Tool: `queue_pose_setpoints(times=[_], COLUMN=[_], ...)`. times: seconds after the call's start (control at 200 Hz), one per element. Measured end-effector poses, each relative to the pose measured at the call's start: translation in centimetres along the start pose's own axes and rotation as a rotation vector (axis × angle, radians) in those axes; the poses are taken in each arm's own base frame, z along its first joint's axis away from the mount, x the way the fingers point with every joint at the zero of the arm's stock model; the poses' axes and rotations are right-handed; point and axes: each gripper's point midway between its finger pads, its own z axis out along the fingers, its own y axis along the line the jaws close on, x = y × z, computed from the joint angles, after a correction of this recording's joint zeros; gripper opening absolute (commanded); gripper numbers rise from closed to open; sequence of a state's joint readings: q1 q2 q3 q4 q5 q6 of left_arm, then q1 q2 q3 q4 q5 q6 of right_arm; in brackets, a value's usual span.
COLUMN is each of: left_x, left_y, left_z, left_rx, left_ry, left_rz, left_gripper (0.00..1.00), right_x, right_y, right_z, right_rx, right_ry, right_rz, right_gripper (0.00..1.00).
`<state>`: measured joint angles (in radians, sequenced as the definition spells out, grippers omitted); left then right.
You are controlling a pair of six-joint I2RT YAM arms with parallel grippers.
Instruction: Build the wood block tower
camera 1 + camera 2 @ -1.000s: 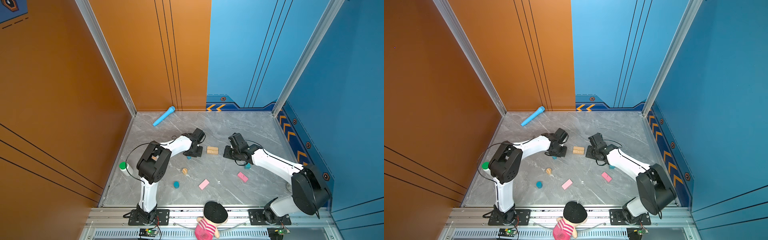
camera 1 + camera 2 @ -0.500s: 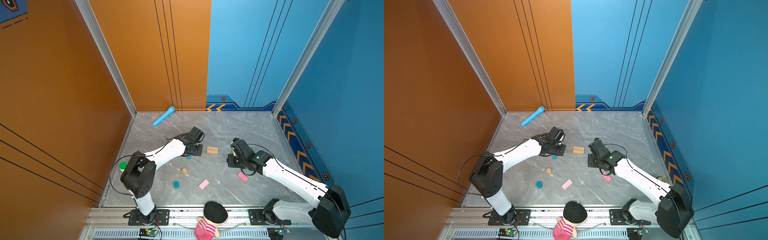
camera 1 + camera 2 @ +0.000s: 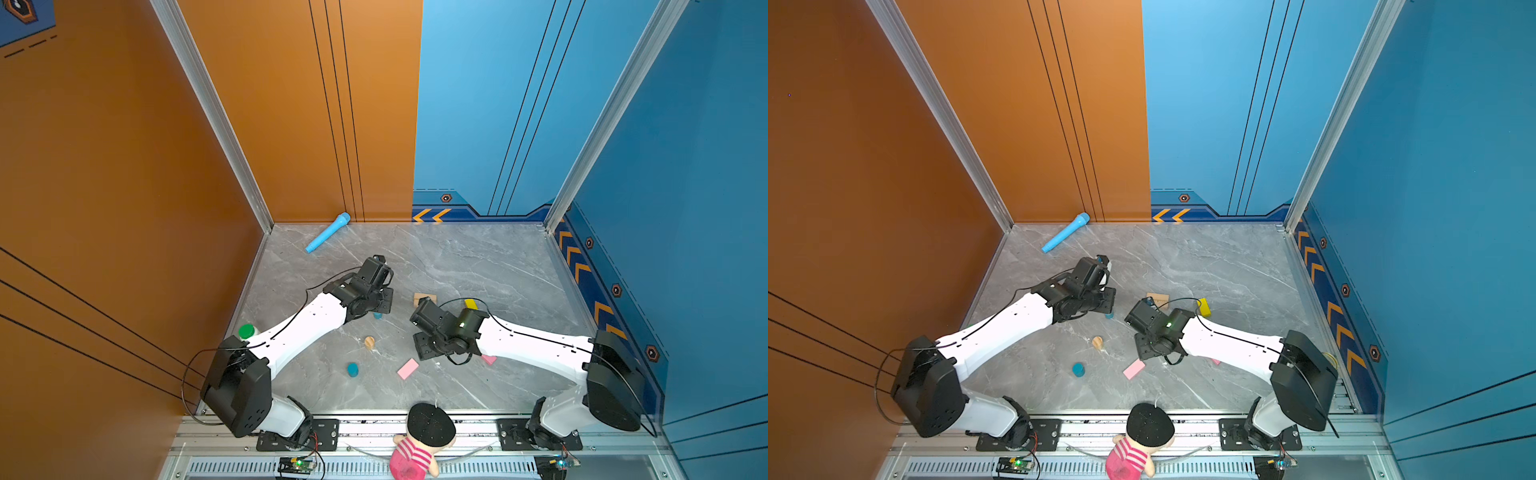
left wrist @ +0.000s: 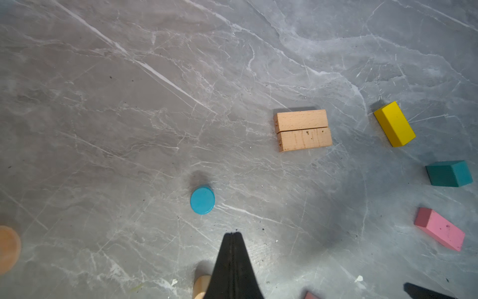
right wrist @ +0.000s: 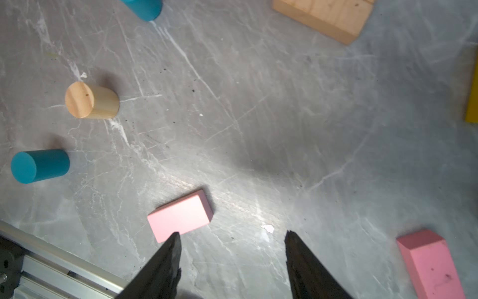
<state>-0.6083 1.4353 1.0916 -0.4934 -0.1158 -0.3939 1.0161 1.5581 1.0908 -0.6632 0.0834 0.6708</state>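
Wood blocks (image 5: 182, 218) lie scattered (two tan bars (image 4: 302, 129) touching).

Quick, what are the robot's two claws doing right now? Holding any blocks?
Left gripper: closed, holding nothing.
Right gripper: open, holding nothing, next to a pink bar.
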Motion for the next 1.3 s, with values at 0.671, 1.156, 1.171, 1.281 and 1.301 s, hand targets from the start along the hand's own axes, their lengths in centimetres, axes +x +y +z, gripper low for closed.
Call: queue_pose_setpoints(times=[0.671, 1.156, 1.171, 1.281, 1.301], left_x=[0.8, 0.8, 0.8, 0.9, 1.0], left_y=[2.5, 2.5, 2.5, 2.5, 2.5], left_z=[-1.8, -1.8, -1.8, -1.6, -1.6], left_rx=[-0.026, -0.025, -0.026, -0.028, -0.029], left_ry=[-0.044, -0.045, -0.044, -0.038, -0.036], left_rz=[-0.044, -0.044, -0.044, -0.043, -0.043], left_gripper=[0.0, 0.0, 0.0, 0.0, 0.0], right_x=[3.1, 3.8, 3.7, 3.7, 3.7], right_y=[4.5, 3.7, 3.7, 3.6, 3.6], right_z=[4.6, 6.6, 6.6, 6.7, 6.7], right_rx=[0.004, 0.007, 0.006, 0.004, 0.005], right_ry=[0.167, 0.245, 0.244, 0.246, 0.246], right_rz=[-0.213, -0.273, -0.274, -0.274, -0.276], right_gripper=[1.0, 0.95, 0.94, 0.82, 0.79])
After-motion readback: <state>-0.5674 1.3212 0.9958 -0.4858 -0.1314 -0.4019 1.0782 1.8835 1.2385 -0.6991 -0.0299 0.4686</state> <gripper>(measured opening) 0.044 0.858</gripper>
